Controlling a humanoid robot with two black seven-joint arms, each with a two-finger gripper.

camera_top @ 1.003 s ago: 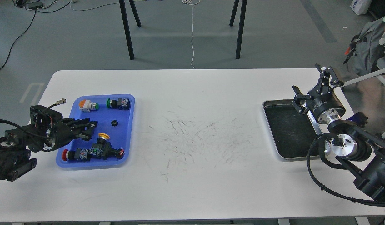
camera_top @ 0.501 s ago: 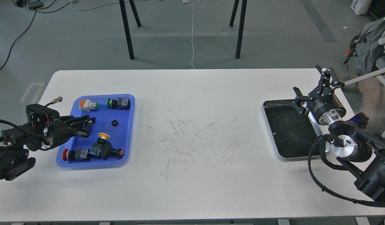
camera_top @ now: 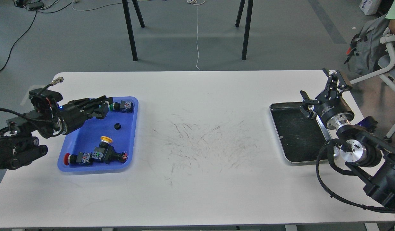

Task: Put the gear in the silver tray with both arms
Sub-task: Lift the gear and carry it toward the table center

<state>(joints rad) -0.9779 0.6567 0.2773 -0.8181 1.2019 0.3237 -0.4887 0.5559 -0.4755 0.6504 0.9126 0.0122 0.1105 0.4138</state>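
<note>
The gear (camera_top: 117, 126) is a small black ring lying in the middle of the blue plastic tray (camera_top: 130, 144) at the table's left. My left gripper (camera_top: 103, 107) hovers over the far part of that tray, up and left of the gear and apart from it. Its fingers point right, look slightly parted and hold nothing. The silver tray (camera_top: 297, 134) lies at the table's right with a bare dark bottom. My right gripper (camera_top: 321, 91) stands over its far right corner, fingers spread wide and empty.
The blue tray also holds push-button switches: a green one (camera_top: 122, 106) at the far end, a yellow one (camera_top: 105, 140) and a red one (camera_top: 67, 158) at the near end. Black stand legs (camera_top: 130, 32) stand beyond the table. A backpack (camera_top: 365, 51) and a person are at the far right.
My left gripper has moved toward the far end of the blue tray and a little right, and now hides the orange-and-white button. The right arm has barely moved.
</note>
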